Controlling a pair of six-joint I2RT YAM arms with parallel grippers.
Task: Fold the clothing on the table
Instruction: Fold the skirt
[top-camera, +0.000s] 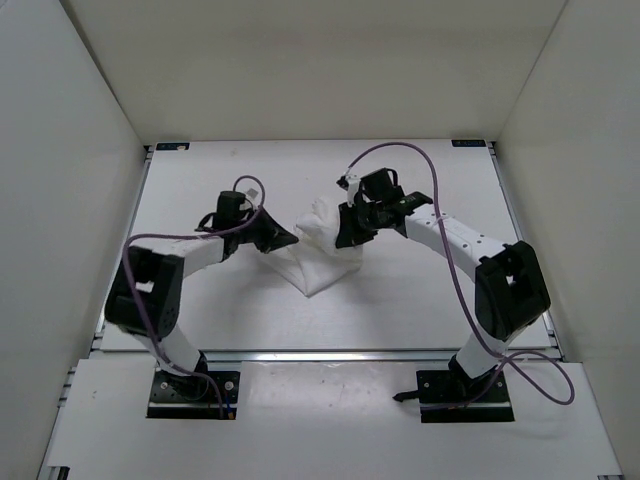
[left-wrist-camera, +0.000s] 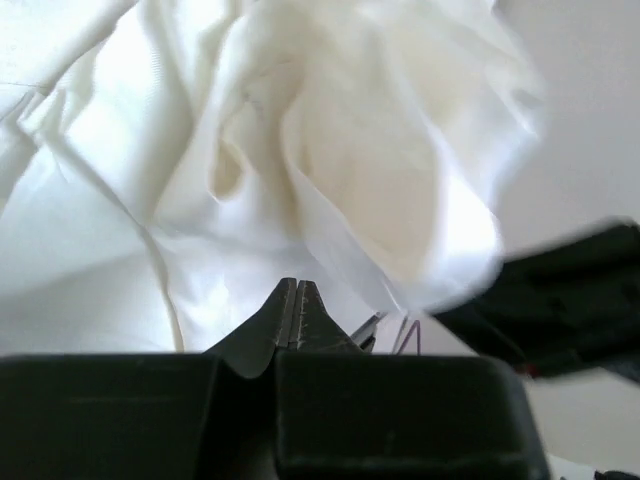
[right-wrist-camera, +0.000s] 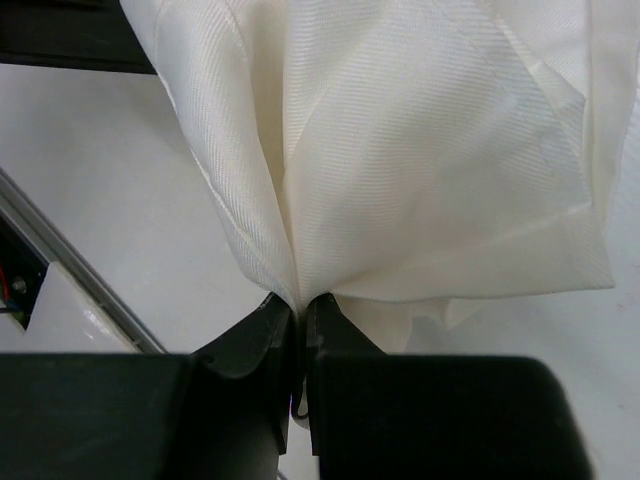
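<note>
The clothing (top-camera: 322, 252) is a thin white ribbed garment, bunched in a peaked heap at the middle of the table (top-camera: 200, 310). My right gripper (top-camera: 346, 236) is shut on a gathered fold of it; in the right wrist view the clothing (right-wrist-camera: 400, 150) fans out from the pinched jaws of the right gripper (right-wrist-camera: 302, 302). My left gripper (top-camera: 291, 238) sits at the heap's left edge. In the left wrist view the left gripper (left-wrist-camera: 297, 286) is shut, tips pressed together against the clothing (left-wrist-camera: 200, 150), with no fabric showing between them.
White walls (top-camera: 70, 150) enclose the table on three sides. Metal rails run along its front edge (top-camera: 330, 354) and right side (top-camera: 515, 230). A purple cable (top-camera: 400, 146) loops above the right arm. The right arm's dark body (left-wrist-camera: 560, 300) shows beside the cloth.
</note>
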